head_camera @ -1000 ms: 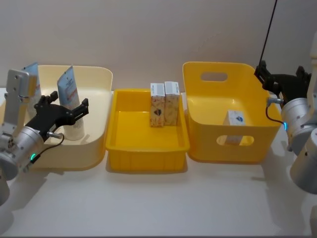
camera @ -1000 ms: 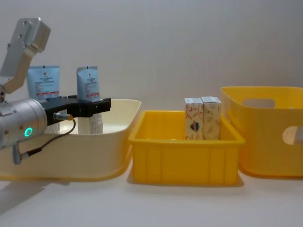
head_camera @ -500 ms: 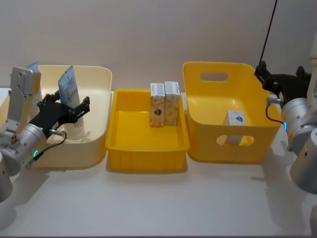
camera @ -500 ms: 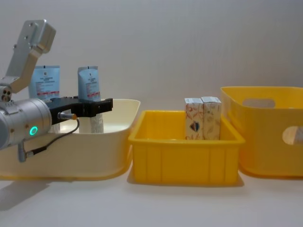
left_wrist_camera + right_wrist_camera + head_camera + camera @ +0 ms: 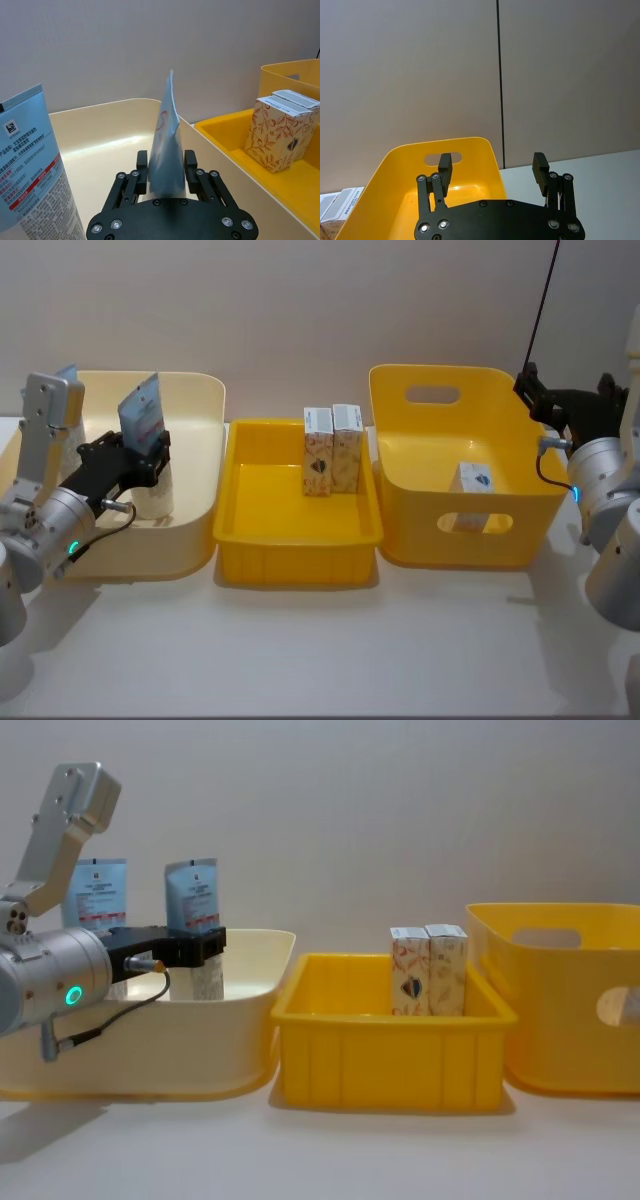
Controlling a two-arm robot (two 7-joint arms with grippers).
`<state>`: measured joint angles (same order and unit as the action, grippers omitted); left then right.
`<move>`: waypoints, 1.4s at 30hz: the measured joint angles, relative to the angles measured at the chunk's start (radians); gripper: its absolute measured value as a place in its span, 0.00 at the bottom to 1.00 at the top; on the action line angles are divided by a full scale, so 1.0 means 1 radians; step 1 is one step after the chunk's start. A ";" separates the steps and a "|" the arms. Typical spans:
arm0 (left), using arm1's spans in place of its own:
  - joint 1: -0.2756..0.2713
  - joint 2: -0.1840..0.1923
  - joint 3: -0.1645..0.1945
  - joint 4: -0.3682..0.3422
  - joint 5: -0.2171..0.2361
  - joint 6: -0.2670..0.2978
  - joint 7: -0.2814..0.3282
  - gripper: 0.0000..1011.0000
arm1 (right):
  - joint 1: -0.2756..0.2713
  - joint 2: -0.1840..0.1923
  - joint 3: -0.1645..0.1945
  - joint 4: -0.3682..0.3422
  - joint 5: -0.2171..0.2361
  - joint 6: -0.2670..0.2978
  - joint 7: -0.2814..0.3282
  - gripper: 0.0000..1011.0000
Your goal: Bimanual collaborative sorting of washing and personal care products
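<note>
White desk (image 5: 300,650) under a plain wall carries three bins. One pouch (image 5: 166,135) is upright in the cream bin (image 5: 200,390), with the left gripper (image 5: 166,162) reaching in from the left, fingers closed on its lower part; its print is unreadable. Beside it a second pouch (image 5: 30,150) shows a QR code, a red band and small Chinese print. Two cartons (image 5: 332,450) with orange leaf print stand in the middle tray (image 5: 295,540). The right gripper (image 5: 492,167) hovers by the yellow bin's (image 5: 420,530) right rim, fingers wide apart, empty.
</note>
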<state>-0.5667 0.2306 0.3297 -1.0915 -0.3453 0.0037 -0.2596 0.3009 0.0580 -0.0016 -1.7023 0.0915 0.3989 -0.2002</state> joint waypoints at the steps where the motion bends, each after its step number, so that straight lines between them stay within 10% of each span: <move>1: 0.000 0.000 0.000 0.000 0.000 0.000 0.000 0.45 | 0.000 0.000 0.000 0.000 0.000 0.000 0.000 0.99; 14: -0.003 -0.002 0.000 0.005 0.001 -0.001 -0.002 0.27 | 0.000 0.000 0.000 0.000 0.000 0.000 0.000 0.99; 42: -0.005 -0.002 0.000 0.007 0.001 0.000 -0.002 0.27 | 0.000 0.000 0.000 0.000 0.000 0.000 0.000 0.99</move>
<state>-0.5714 0.2284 0.3294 -1.0846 -0.3445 0.0032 -0.2617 0.3008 0.0580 -0.0016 -1.7023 0.0915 0.3989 -0.2002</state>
